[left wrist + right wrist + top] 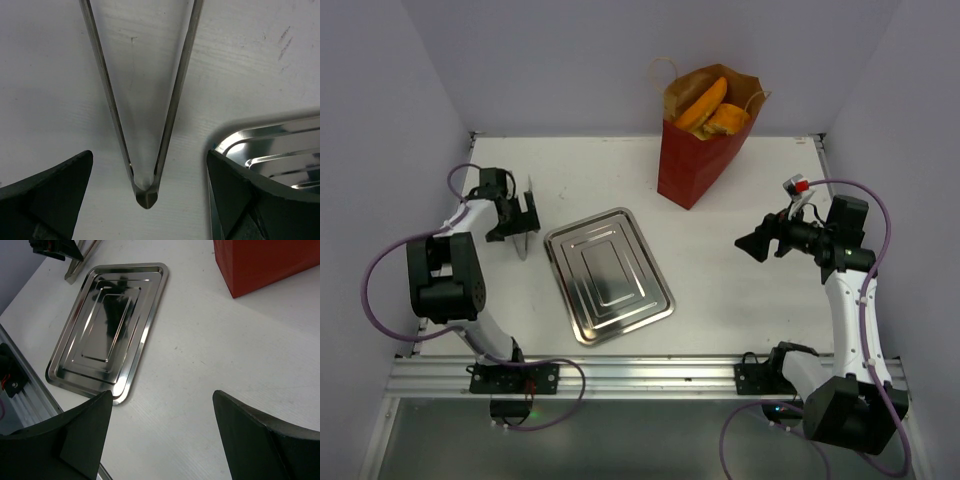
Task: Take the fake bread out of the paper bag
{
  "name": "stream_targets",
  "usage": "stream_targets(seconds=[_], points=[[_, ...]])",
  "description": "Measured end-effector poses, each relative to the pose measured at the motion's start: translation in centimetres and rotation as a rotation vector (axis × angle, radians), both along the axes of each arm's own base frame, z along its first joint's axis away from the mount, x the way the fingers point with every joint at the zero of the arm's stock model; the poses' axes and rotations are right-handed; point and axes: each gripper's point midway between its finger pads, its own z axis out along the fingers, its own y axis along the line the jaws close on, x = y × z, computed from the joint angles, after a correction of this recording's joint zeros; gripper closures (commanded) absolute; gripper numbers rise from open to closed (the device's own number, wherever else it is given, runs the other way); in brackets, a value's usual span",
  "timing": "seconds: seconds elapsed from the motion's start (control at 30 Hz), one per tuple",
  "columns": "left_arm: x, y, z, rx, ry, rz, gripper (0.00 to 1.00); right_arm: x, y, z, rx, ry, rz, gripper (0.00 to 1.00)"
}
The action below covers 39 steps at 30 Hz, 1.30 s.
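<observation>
The dark red paper bag (695, 165) stands upright at the back of the table, its lower corner also showing in the right wrist view (265, 260). Golden-orange fake bread (705, 105) sticks out of its open top. My left gripper (520, 222) is at the far left, low over the table, and is open (150, 155). A pair of metal tongs (172, 100) lies on the table between its fingers, clear of both, hinge end toward the wrist. My right gripper (755, 245) hovers open at the right (162, 395), with only bare table under it.
A silver metal tray (610, 275) lies empty in the middle, just right of the left gripper (270, 145) and ahead-left of the right gripper (107, 325). The tongs (525, 225) lie by its left edge. Walls enclose the back and sides.
</observation>
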Motion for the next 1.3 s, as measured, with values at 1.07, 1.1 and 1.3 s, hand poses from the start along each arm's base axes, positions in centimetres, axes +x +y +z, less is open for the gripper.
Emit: stream_targets(seconds=[1.07, 1.1, 1.3], points=[[5.1, 0.7, -2.4, 0.007, -0.058, 0.011, 1.00, -0.1, -0.2, -0.1, -0.004, -0.013, 0.010, 0.14], [5.0, 0.1, -1.6, -0.022, -0.079, 0.000, 1.00, -0.1, -0.3, -0.1, -0.008, -0.017, 0.010, 0.14], [4.3, -4.3, 7.2, -0.215, -0.346, -0.093, 0.77, 1.1, -0.9, 1.7, -0.027, 0.007, -0.009, 0.17]])
